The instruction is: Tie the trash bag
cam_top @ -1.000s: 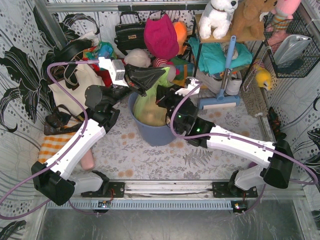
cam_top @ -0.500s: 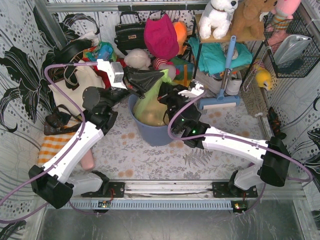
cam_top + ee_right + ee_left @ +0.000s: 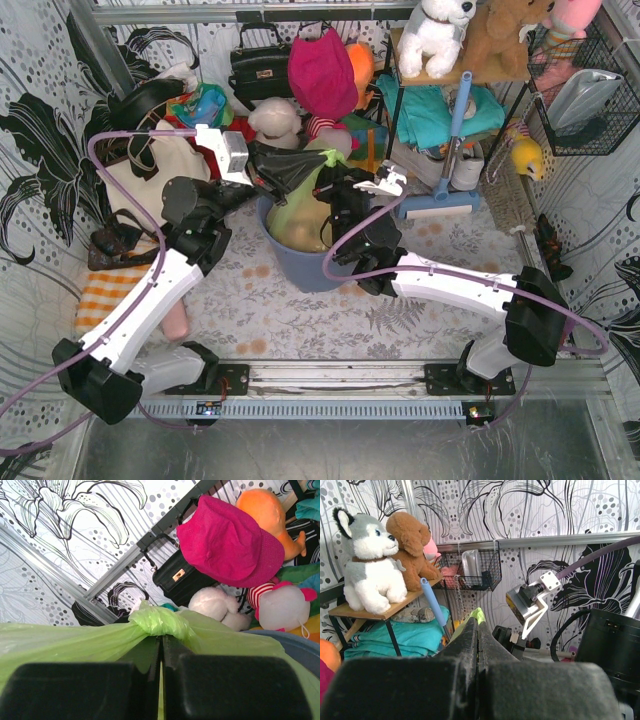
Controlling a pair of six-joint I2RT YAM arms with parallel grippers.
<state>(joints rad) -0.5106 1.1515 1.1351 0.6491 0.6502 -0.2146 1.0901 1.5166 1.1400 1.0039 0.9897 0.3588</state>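
Standing in the blue-grey round plastic bin at the middle of the patterned desk, the translucent light-green thin plastic trash bag has its long axis near upright. In the top view it leans toward 1 o'clock, where its gathered neck ends in a small green tip. The left hand reaches in from 9 o'clock, its black fingers pressed flat together on that neck. The right hand comes from 3 o'clock, just below and beside the left one, and is likewise closed tight on the film.

Only the top view shows the tan shape through the bag's wall and both arms meeting over the bin. The left wrist view hides the bin and the bag's body. There a sliver of green pokes up toward 12 o'clock past the closed hand, with the right arm's white camera bracket at 2 o'clock and a grey-and-white husky plush toy at 10 o'clock. The right wrist view alone shows a bunched green wad right above the closed hand. Film stretches taut from it to 9 o'clock and slopes to 4 o'clock, and a magenta cloth cap sits at 1 o'clock.
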